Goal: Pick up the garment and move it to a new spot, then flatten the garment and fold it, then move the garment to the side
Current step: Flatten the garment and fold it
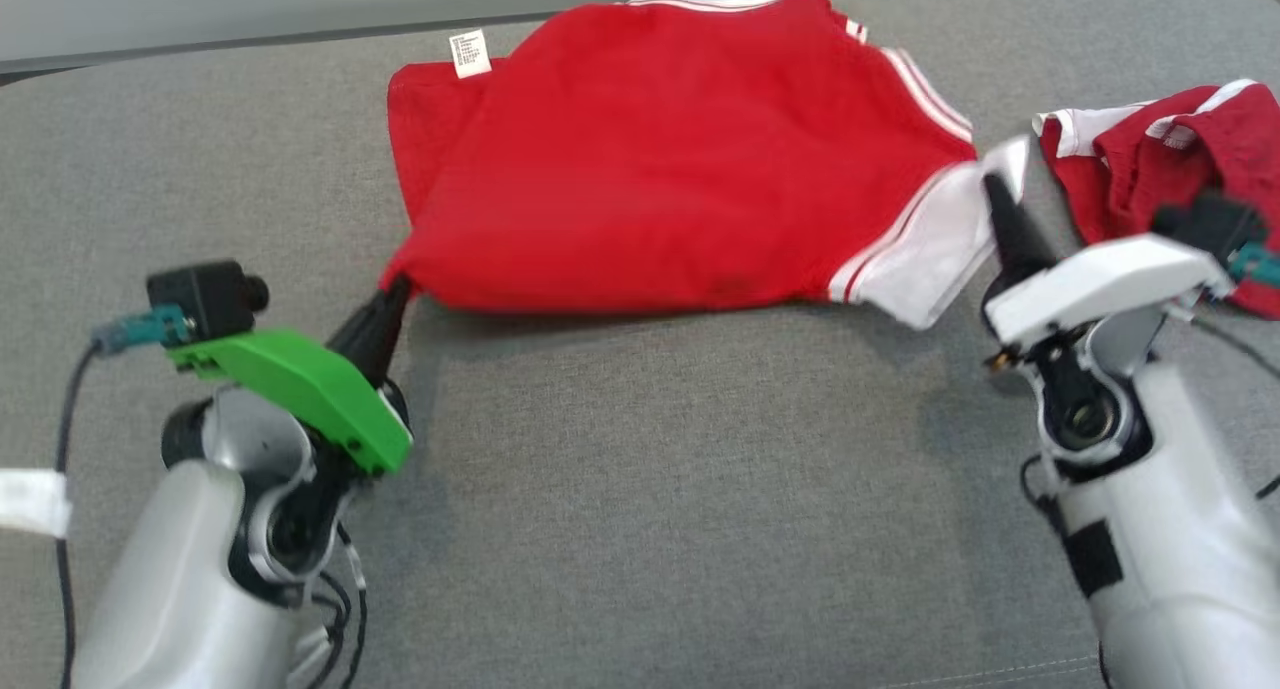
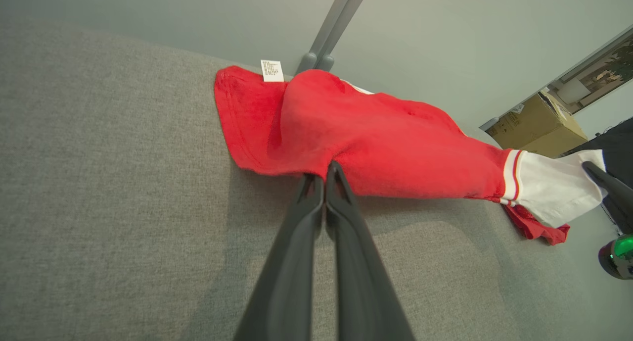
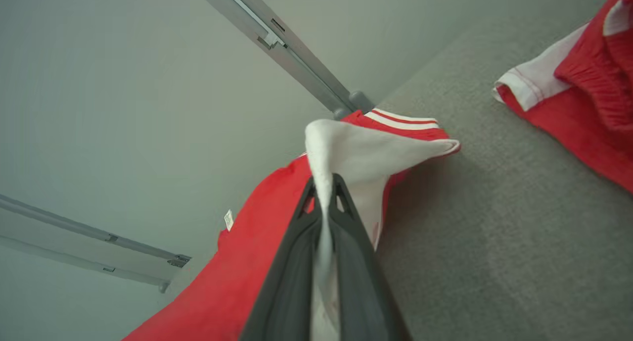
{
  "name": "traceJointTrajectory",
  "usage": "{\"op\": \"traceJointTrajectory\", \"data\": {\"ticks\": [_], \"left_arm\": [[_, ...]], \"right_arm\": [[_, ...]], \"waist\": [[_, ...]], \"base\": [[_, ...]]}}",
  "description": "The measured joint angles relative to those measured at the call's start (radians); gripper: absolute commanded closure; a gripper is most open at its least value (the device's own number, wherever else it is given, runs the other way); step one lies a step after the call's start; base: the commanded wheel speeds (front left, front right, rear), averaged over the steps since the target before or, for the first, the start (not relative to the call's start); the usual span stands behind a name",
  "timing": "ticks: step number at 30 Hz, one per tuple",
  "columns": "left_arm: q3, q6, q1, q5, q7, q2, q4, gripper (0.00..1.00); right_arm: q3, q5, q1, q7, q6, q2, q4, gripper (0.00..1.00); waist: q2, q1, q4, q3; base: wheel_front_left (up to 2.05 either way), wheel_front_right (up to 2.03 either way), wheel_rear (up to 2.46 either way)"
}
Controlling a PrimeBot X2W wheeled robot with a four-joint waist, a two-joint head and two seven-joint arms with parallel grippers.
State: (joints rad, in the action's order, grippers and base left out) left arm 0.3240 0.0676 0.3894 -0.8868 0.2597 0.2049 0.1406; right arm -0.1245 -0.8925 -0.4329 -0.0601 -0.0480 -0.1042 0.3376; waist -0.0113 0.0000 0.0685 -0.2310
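Red garment [image 1: 690, 159] spans lengthwise from left tool [image 1: 398, 291] to right tool [image 1: 992, 184].

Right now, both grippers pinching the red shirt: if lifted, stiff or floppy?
Likely floppy: the red shirt drapes and folds between the left gripper and right gripper. Probably light: fingertip pinches at a corner and the white sleeve hold its near edge off the grey surface. Its far part may drag on that textured surface rather than slide.

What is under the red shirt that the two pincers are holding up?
Beneath the lifted near edge of the red shirt lies grey cushion in shadow. Farther back the cloth rests flat, hiding whatever is beneath.
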Motion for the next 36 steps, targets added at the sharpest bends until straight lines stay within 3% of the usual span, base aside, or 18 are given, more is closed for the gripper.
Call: {"op": "traceJointTrajectory", "data": {"ticks": [5,12,20,36], "left_arm": [[-0.008,-0.024,-0.097,-0.001,-0.068,-0.012,0.055,1.0],[-0.024,-0.068,-0.128,0.0,-0.172,-0.034,0.054,1.0],[-0.065,-0.077,-0.264,0.0,-0.282,-0.051,0.061,1.0],[-0.059,-0.077,-0.49,-0.016,-0.337,-0.051,0.018,1.0]], "right_arm": [[-0.012,-0.035,0.095,0.058,0.069,0.034,0.008,1.0],[0.054,-0.096,0.168,0.163,0.136,0.037,-0.044,1.0],[-0.002,-0.105,0.334,0.171,0.154,0.04,-0.096,1.0],[-0.006,-0.154,0.606,0.156,0.157,0.029,-0.166,1.0]], "waist": [[0.0,0.0,0.0,-0.008],[0.0,0.0,0.009,0.021],[0.0,0.0,0.018,0.079],[0.0,0.0,0.048,0.155]], "base": [[0.0,0.0,0.0],[0.0,0.0,0.0],[0.0,0.0,0.0],[0.0,0.0,0.0]]}}
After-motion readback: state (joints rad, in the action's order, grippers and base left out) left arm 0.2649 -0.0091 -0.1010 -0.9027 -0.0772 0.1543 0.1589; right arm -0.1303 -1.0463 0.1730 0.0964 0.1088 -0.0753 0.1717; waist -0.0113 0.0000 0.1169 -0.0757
